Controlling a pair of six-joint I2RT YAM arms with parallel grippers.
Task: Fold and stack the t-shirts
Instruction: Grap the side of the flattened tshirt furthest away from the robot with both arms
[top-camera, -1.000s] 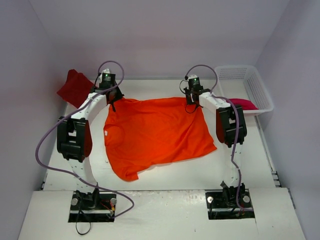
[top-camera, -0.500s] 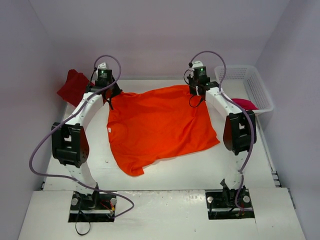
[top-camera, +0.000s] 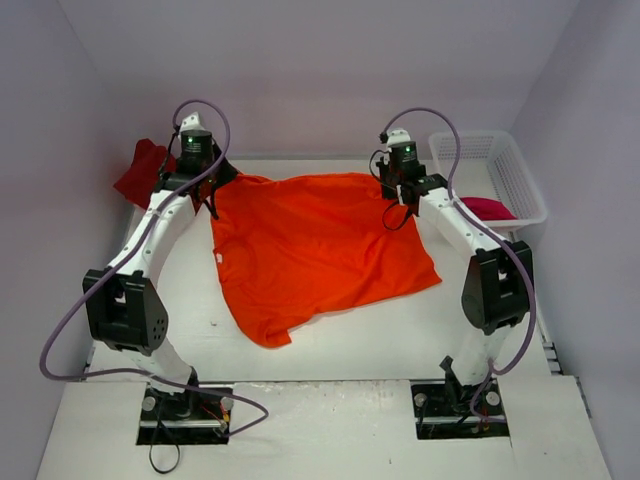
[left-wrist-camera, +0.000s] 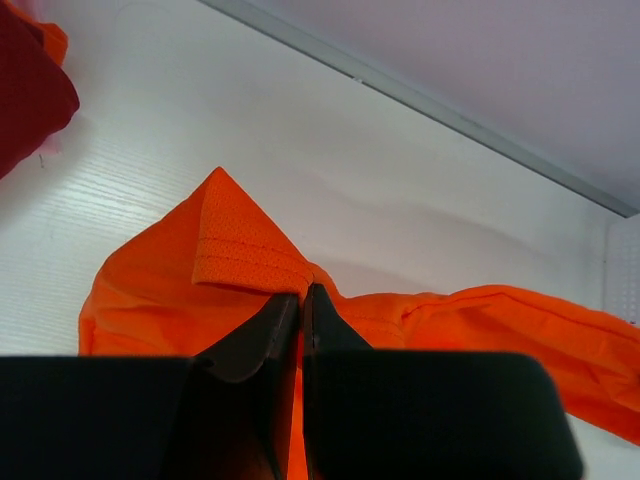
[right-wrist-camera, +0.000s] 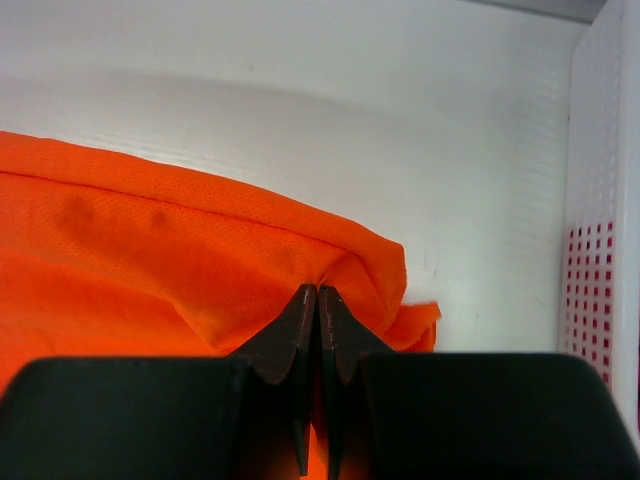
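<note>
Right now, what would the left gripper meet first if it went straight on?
The left gripper pinches a corner of the orange t-shirt; past that, probably bare table, then the back wall.

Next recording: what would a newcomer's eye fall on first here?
The bright orange t-shirt spread across the middle of the table dominates. The left gripper and right gripper are each shut on a far corner of it. A dark red t-shirt lies crumpled far left; a crimson-pink t-shirt sits in the white mesh basket far right.
</note>
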